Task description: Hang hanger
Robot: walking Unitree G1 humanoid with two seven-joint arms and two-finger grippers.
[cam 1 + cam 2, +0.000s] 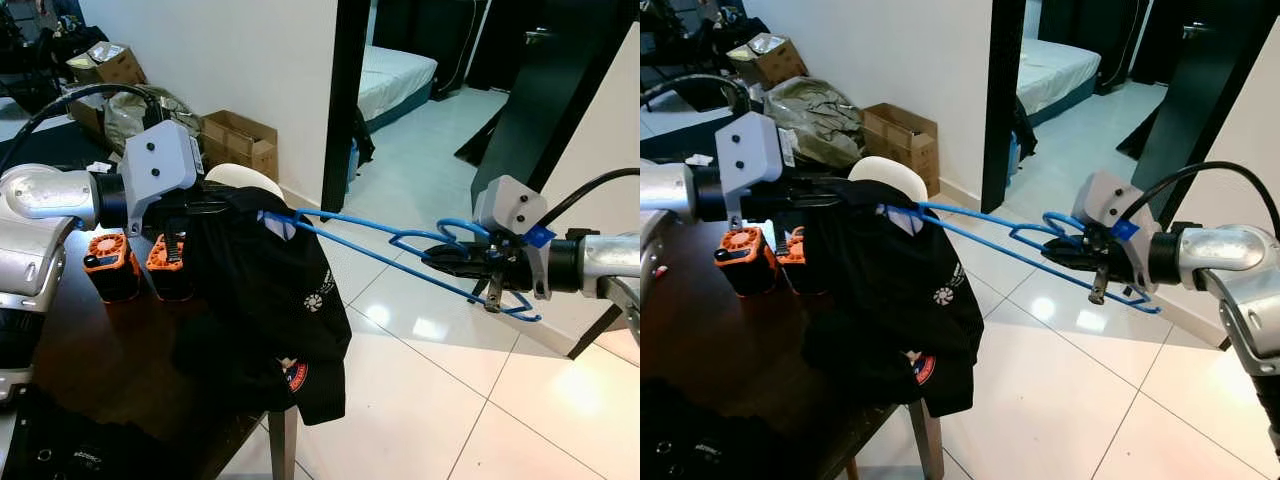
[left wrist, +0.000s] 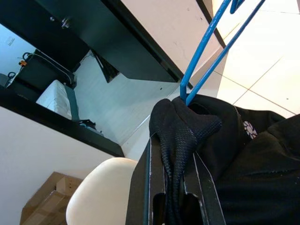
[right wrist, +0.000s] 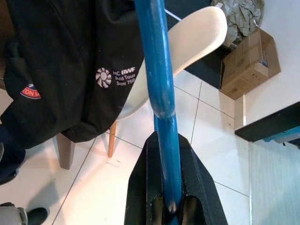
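Blue wire hanger [image 1: 400, 245] was clamped in the closed right gripper [image 1: 447, 256]; the left gripper [image 1: 205, 205] was closed on the black shirt [image 1: 265, 300] above the table [image 1: 110, 350].

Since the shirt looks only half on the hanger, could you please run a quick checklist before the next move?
1. Right hand shut on blue hanger: ok.
2. Left hand gripping the black shirt: ok.
3. Hanger arm inside shirt's opening: ok, it enters at the collar.
4. Shirt fully seated on both hanger shoulders: not ok, one side is bare.
5. Shirt hanging free: not ok, it rests on the dark table.
6. Rail to hang on: cannot tell.
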